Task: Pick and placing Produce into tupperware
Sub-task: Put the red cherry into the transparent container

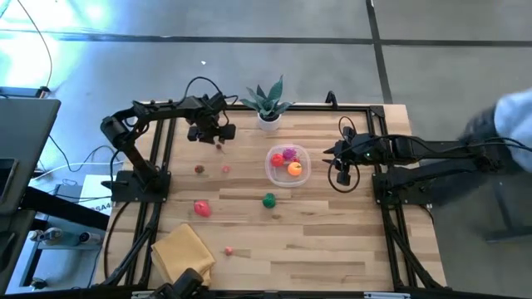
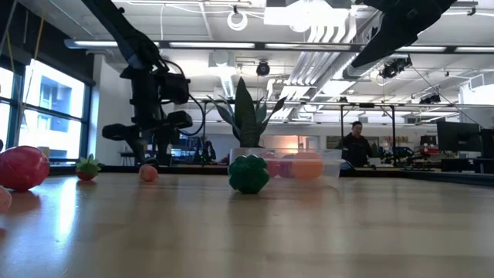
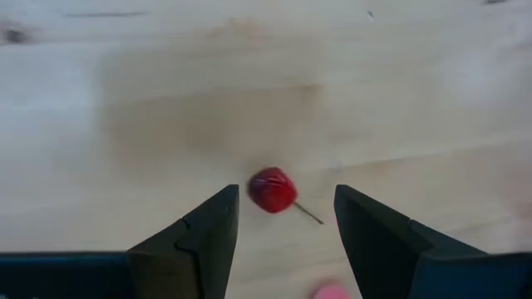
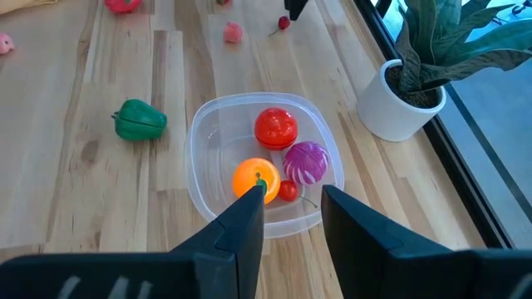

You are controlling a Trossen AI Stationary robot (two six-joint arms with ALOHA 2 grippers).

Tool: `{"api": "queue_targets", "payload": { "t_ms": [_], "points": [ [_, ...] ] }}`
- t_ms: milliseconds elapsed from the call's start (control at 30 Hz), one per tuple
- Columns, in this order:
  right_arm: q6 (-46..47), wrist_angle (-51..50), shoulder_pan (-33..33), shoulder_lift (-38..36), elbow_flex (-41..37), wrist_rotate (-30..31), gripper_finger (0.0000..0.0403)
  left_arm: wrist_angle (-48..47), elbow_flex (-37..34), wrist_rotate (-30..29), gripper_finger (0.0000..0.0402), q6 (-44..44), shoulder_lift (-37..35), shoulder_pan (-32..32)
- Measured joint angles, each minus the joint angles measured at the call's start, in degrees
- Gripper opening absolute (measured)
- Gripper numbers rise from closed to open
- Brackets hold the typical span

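Four toy pieces sit inside the clear tupperware (image 4: 259, 166): a red tomato (image 4: 275, 127), a purple spiky piece (image 4: 306, 161), an orange fruit (image 4: 253, 178) and a small red cherry (image 4: 288, 190). Six more pieces lie loose on the wooden table (image 1: 332, 241) in the high view: a large red one (image 1: 202, 208), a small pink one (image 1: 229, 250) near the front, a brown one (image 1: 199, 169), a pink one (image 1: 226, 169), a red cherry with a stem (image 3: 273, 190), and a green pepper (image 1: 268, 200) just in front of the container.

One folded yellow cloth (image 1: 181, 252) lies at the front left corner, and one potted plant (image 1: 268, 106) stands at the far edge.

On the left, the left gripper (image 3: 286, 218) hangs over the stemmed cherry with its fingers apart and empty, the cherry lying between them on the wood. A pink piece lies near that cherry on the table.

On the right, the right gripper (image 4: 293, 220) hovers just right of the tupperware, fingers parted and holding nothing. The tupperware stands mid-table, near the plant.
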Motion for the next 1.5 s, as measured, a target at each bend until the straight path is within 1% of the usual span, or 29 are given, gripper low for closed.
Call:
{"api": "queue_targets", "payload": {
  "t_ms": [133,233,300,533,933,1267,1500],
  "points": [
    [0.0,0.0,0.0,0.0,0.0,0.0,0.0113,-0.1,0.0,-1.4,0.0191,0.0,0.0,0.0],
    [0.0,0.0,0.0,0.0,0.0,0.0,0.0113,0.0,0.0,-4.8,0.0191,0.0,0.0,-0.9],
    [0.0,0.0,0.0,0.0,0.0,0.0,0.0113,0.0,0.0,-5.8,0.0191,0.0,0.0,-1.7],
    [0.0,0.0,0.0,0.0,0.0,0.0,0.0113,0.6,0.0,-6.1,0.0191,0.0,0.0,-3.5],
    [0.0,0.0,0.0,0.0,0.0,0.0,0.0113,0.2,-0.6,-7.7,0.0191,-0.4,0.0,-3.9],
    [0.0,0.0,0.0,0.0,0.0,0.0,0.0113,0.4,-0.6,-8.3,0.0191,-0.7,0.1,-5.8],
    [0.0,0.0,0.0,0.0,0.0,0.0,0.0113,0.2,-0.6,-8.4,0.0191,-0.9,2.8,-5.8]
  ]
}}
